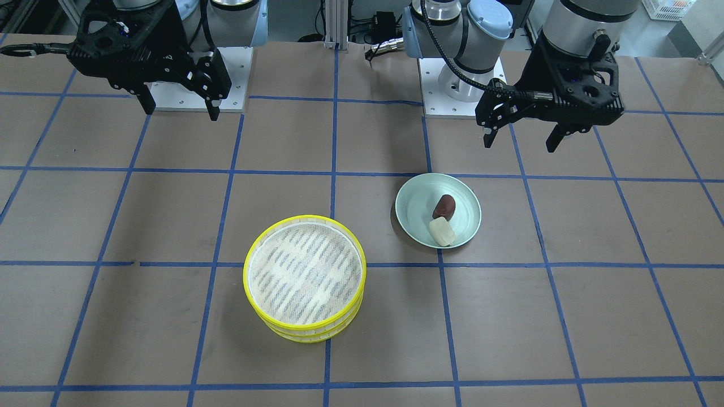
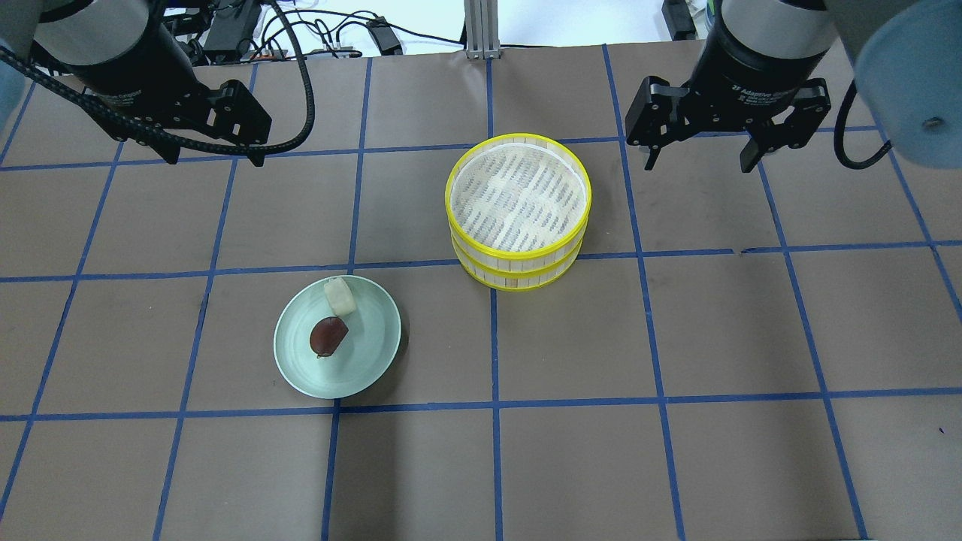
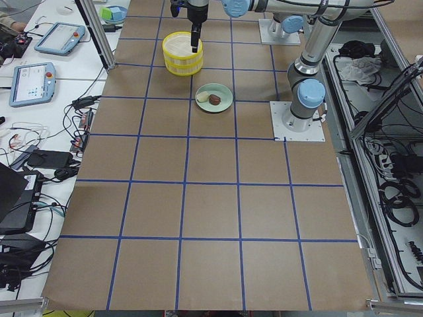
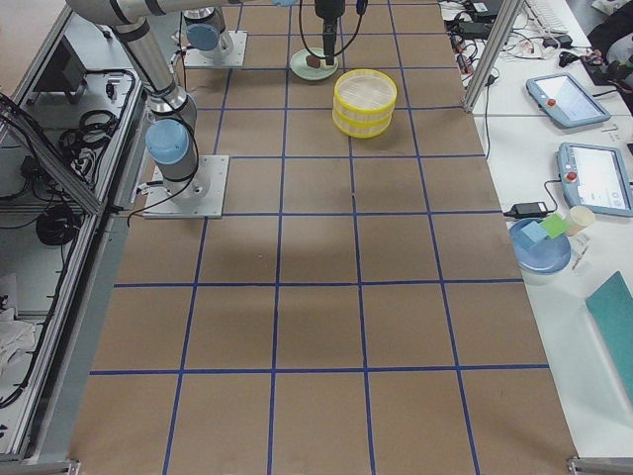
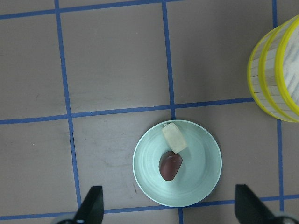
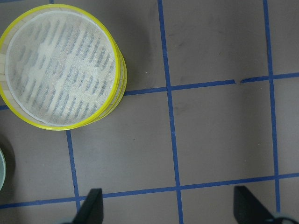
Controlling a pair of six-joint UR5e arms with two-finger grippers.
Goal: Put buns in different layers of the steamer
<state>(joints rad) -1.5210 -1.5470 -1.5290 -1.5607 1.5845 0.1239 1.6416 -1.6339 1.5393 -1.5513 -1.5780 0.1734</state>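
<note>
Now hovering left fingers (image 1: 489, 131) and right fingers (image 1: 213, 110) spread wide, holding nothing. Seeing brown bun (image 1: 445, 206), cream bun (image 1: 442, 232) touching on plate (image 1: 416, 198); steamer (image 1: 308, 334) stacked near plate. Probably needing top tray (image 1: 363, 272) lifted squarely by rim first.

The round steamer (image 2: 517, 257) has bright yellow, plastic-looking rims and a whitish woven mesh floor. The dark reddish-brown oblong bun (image 2: 328, 336) is glossy, the cream-white oblong bun (image 2: 340, 296) matt. The pale green round plate (image 2: 368, 355) looks smooth, the brown table covering (image 2: 676, 338) matt and paper-like.
</note>
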